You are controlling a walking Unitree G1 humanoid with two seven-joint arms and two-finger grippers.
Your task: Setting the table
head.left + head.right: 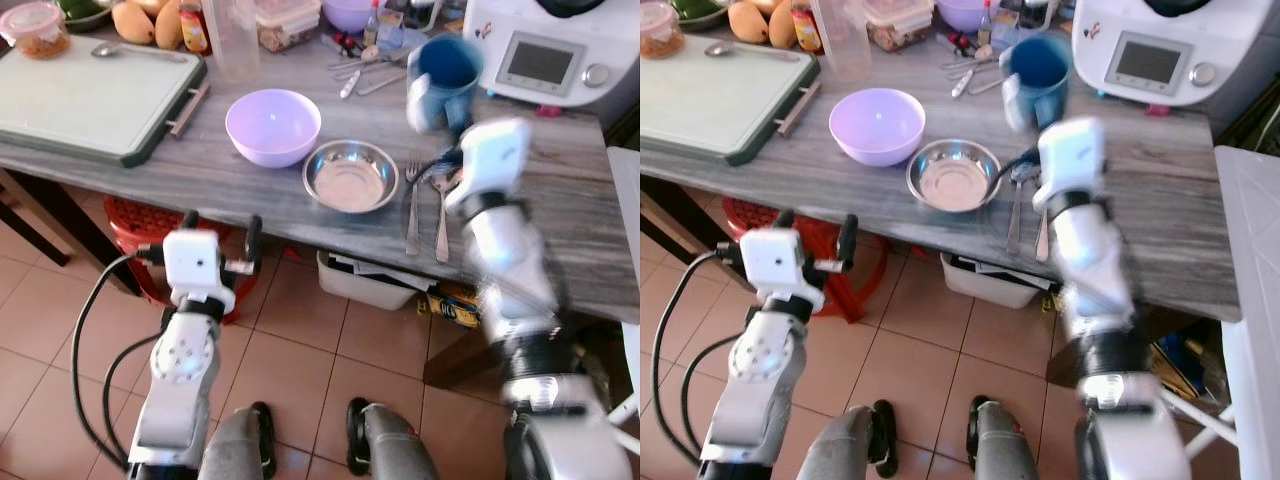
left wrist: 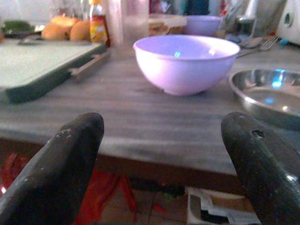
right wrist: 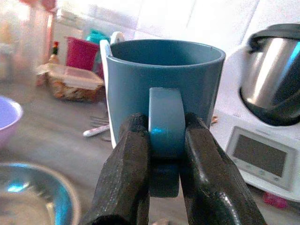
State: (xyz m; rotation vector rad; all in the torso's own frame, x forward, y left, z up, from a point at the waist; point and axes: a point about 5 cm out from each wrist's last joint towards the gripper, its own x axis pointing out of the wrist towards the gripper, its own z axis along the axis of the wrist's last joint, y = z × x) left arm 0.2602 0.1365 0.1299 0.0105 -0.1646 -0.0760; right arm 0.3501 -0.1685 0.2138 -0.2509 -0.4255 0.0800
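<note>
Left eye view has the left gripper (image 1: 218, 232) nearest, held in front of the near edge of the grey wood-grain table (image 1: 560, 215), a little higher than its top, over the tiled floor, its two black fingers spread wide and holding nothing; in the left wrist view those fingers (image 2: 61, 164) frame the table's near edge with the lilac plastic bowl (image 2: 186, 63) beyond it. That lilac bowl sits a little in from the near edge, and the round stainless steel dish (image 1: 350, 175) lies just beside it on the right, close to the same edge. Right of the dish, a metal fork (image 1: 412, 205) and a metal spoon (image 1: 441, 215) lie side by side, handles pointing toward the near edge. The right arm reaches over the cutlery, and the right gripper (image 3: 164, 150) is clenched on the handle of the blue ceramic mug (image 3: 161, 98), one finger on each side of it; the mug is upright and sits over the table behind the fork and spoon, though I cannot tell whether its base touches the surface. At the table's left end lies a pale green cutting board with a dark rim (image 1: 85, 100), a spoon on its far part. Further back stands a white kitchen appliance with a small screen (image 1: 540, 55) at the far right, with loose cutlery, a clear tumbler, food containers and mangoes along the far edge.
</note>
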